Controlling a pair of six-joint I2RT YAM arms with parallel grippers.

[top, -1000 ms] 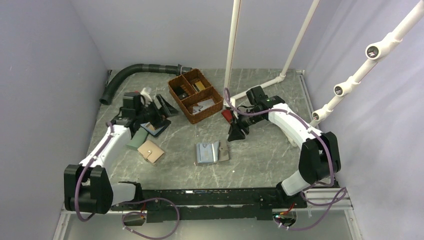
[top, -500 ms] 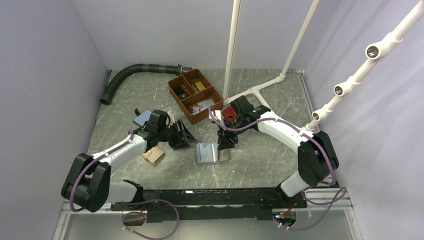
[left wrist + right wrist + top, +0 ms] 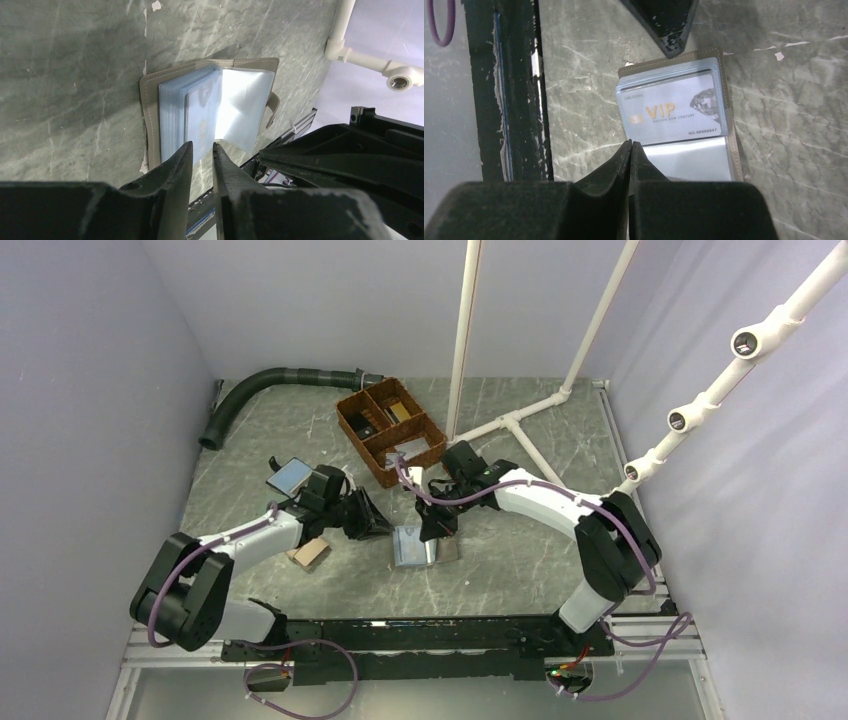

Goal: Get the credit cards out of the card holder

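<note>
The card holder [image 3: 420, 547] lies open on the table, taupe outside [image 3: 150, 115], with a stack of light blue sleeves [image 3: 200, 110]. A pale grey credit card [image 3: 674, 112] printed VIP sits in the top sleeve. My left gripper [image 3: 380, 524] hovers at the holder's left side; its jaws [image 3: 202, 146] stand a narrow gap apart with nothing between them. From the far side, my right gripper [image 3: 437, 528] comes down on the holder, shut. Its tips [image 3: 630, 143] meet at the edge of the sleeves. Nothing shows between them.
A brown wicker basket [image 3: 390, 430] with small items stands behind the holder. A tan wallet [image 3: 310, 553] lies under the left arm, and a blue flat thing [image 3: 290, 475] behind it. A black hose [image 3: 250, 390] curves at the back left. White pipes [image 3: 520, 425] rise at the back right.
Both arms have swung in from the sides to the card holder. The left jaws have narrowed from wide open to a slit. The right jaws have shut.
</note>
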